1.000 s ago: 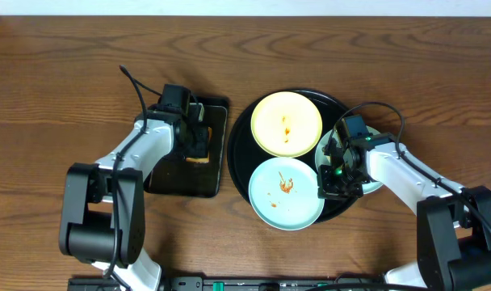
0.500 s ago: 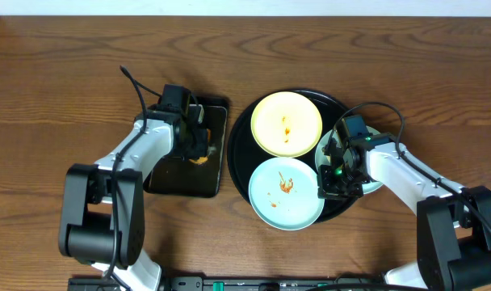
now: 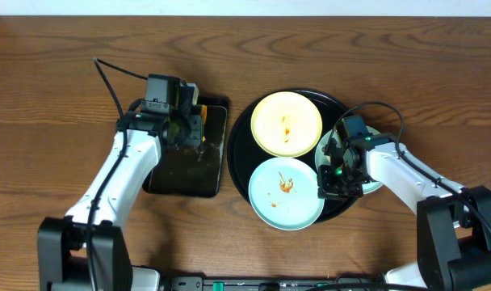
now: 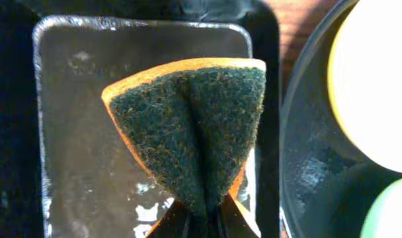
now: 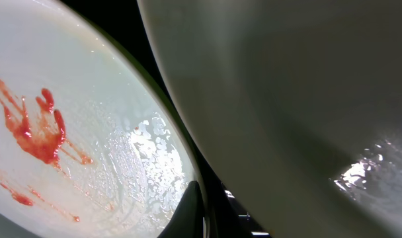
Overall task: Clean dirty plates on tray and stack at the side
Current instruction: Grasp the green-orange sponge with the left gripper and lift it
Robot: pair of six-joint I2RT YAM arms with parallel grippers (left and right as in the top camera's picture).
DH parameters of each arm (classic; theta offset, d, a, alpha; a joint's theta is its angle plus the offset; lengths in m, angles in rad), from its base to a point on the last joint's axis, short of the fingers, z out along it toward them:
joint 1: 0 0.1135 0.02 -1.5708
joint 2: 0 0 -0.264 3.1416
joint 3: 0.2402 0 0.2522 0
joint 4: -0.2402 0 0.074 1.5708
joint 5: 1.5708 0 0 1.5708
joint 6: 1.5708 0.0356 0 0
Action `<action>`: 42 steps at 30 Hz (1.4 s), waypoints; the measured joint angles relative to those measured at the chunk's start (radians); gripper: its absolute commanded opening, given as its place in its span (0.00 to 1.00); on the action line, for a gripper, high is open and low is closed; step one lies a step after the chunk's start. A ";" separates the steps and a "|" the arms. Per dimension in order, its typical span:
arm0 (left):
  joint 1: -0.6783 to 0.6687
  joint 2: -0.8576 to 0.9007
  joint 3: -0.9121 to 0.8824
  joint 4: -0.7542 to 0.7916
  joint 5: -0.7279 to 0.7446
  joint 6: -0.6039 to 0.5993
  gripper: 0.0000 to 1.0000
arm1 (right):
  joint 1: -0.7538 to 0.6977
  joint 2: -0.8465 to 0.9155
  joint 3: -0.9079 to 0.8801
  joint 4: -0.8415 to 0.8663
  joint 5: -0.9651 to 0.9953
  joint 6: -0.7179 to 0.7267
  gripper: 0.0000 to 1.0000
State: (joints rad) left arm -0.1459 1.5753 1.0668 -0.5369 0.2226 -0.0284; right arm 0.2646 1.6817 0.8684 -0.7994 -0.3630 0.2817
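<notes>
A small rectangular black tray (image 3: 189,174) lies on the brown wooden table (image 3: 68,65), left of centre and about midway between the far and near edges. Its flat bottom (image 4: 75,132) looks wet and shiny. Over its far end is a sponge (image 4: 194,132), orange with a dark green scouring face, folded double with the green side outward.

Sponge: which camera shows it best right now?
Left wrist: the sponge is in the middle of the frame, green scouring face folded, pinched by the left gripper. Overhead shows it mostly hidden under that gripper; right wrist doesn't show it.

Glossy black tray (image 3: 239,153), rough green sponge (image 4: 194,125), wood-grain table (image 3: 68,73)
</notes>
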 measured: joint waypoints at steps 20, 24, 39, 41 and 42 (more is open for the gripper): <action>0.000 0.214 -0.024 -0.026 0.024 -0.004 0.07 | 0.000 0.000 0.000 -0.001 0.000 0.000 0.01; 0.000 0.146 -0.024 -0.032 0.065 -0.019 0.07 | 0.000 0.000 0.000 -0.001 0.000 0.000 0.01; -0.002 -0.002 -0.019 -0.016 0.033 -0.057 0.08 | 0.000 0.000 0.000 0.000 0.000 0.000 0.01; -0.006 -0.002 -0.021 -0.016 0.032 -0.065 0.07 | 0.000 0.000 0.000 0.000 0.000 0.000 0.01; -0.012 -0.002 -0.023 -0.016 0.032 -0.069 0.08 | 0.000 0.000 0.000 0.000 0.000 0.000 0.01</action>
State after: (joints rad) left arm -0.1577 1.5730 1.0439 -0.5533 0.2550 -0.0975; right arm 0.2646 1.6817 0.8684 -0.7998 -0.3630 0.2817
